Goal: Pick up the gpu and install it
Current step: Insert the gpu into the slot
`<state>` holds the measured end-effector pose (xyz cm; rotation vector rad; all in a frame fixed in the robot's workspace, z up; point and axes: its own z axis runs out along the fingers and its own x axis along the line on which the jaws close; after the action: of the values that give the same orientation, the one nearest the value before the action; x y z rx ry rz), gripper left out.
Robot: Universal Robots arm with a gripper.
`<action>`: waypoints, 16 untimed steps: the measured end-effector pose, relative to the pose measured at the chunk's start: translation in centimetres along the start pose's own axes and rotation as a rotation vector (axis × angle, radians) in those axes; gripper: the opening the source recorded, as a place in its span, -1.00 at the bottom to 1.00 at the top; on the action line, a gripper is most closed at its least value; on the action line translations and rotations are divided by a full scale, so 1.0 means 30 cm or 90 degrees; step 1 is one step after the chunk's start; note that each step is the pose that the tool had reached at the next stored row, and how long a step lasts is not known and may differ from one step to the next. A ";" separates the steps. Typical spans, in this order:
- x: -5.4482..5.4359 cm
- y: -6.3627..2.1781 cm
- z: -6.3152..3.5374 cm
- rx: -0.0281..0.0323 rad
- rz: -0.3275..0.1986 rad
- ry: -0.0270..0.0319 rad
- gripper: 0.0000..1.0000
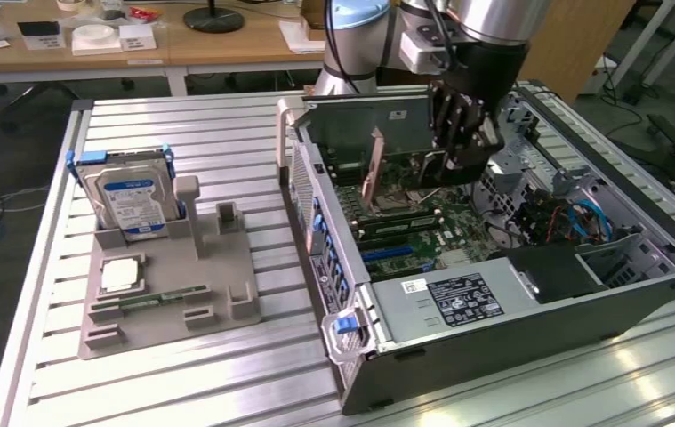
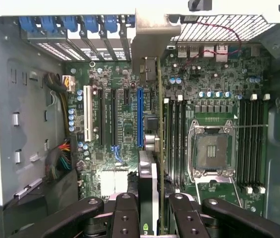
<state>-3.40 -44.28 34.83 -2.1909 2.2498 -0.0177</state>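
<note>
Black fingers (image 2: 125,215) of the pincer (image 1: 462,147) clamp the gpu (image 2: 149,148) edge-on inside the open computer case (image 1: 622,302), which lies on the slatted aluminium bench (image 1: 195,116). In the wrist view the card stands upright over the motherboard (image 2: 120,124), between the blue slot (image 2: 140,118) and the memory slots beside the bare processor socket (image 2: 211,151). On the exterior view's left, a grey holder (image 1: 171,294) carries a hard drive (image 1: 133,203) and a memory stick (image 1: 153,301).
</note>
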 end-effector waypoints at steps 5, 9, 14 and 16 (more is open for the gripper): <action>0.000 0.000 0.023 0.0011 0.000 0.0000 -0.44; 0.000 0.000 0.047 0.0018 0.000 0.0000 -0.44; 0.000 0.001 0.070 0.0018 0.000 0.0000 -0.44; -0.001 0.001 0.077 0.0018 0.000 -0.0001 -0.44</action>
<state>-3.40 -44.28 32.52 -2.1894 2.2483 -0.0208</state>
